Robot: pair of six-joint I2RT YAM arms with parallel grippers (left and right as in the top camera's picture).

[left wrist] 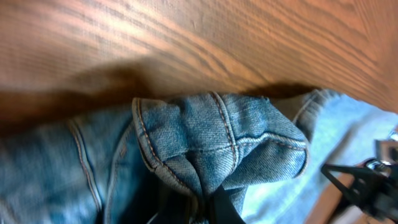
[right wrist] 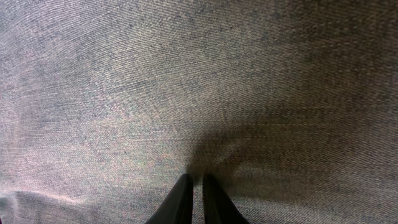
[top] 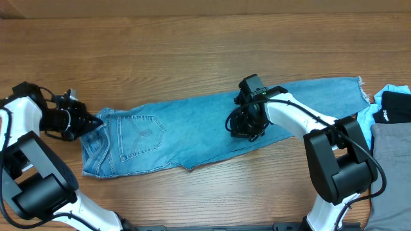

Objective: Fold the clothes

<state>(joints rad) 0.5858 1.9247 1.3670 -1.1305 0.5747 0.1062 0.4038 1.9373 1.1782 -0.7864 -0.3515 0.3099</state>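
The left jaws are closed on a bunched fold of waistband, its stitched seam puckering out above the grip. The right jaws are almost together against flat denim midway down the leg. Between the two hands the jeans lie stretched lengthwise across the worktop, back pocket up. The waistband is at the left and the frayed hems at the far right, near a black garment and a grey garment. The step in hand looks like either a smoothing pull or the start of folding one end over the other; I cannot tell which. To do it well, both hands should probably grip and lift together and only a little, keeping the cloth taut between them so no wrinkle gets trapped. The right jaws show no fold between them, so a gentle pull seems safer than a sharp one. The hems should stay clear of the neighbouring pile.
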